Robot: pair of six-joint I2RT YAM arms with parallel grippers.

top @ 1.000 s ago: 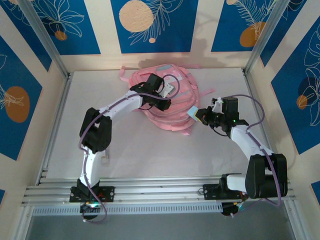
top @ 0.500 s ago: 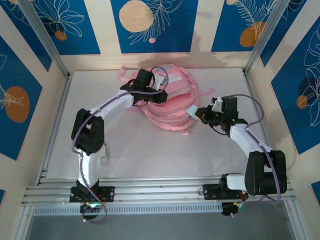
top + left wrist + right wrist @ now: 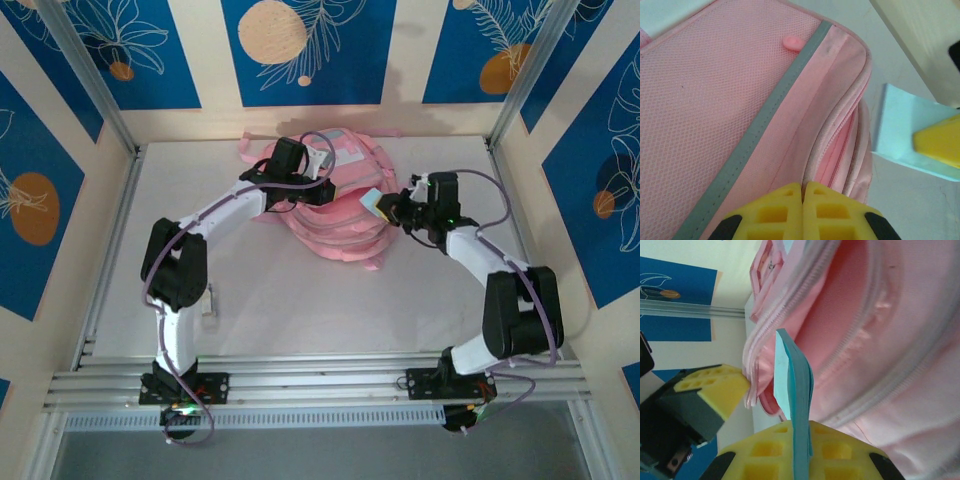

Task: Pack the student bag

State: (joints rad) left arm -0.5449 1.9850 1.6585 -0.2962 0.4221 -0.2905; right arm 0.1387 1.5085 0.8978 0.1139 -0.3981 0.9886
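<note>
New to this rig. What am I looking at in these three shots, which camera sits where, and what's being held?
The machine is a left arm and a right arm, bolted at the near edge of a white table. Each ends in a two-finger gripper with yellow pads. The wide picture comes from a fixed camera above and behind the arms. The two close-ups come from cameras on the wrists, looking along each arm's own fingers. On the table lies a soft pink student bag with a grey stripe, its zipper open. The left gripper is shut and seems to pinch the edge of that opening. The right gripper is shut on a thin light-blue booklet, whose edge is at the mouth of the bag, likely about to go in.
</note>
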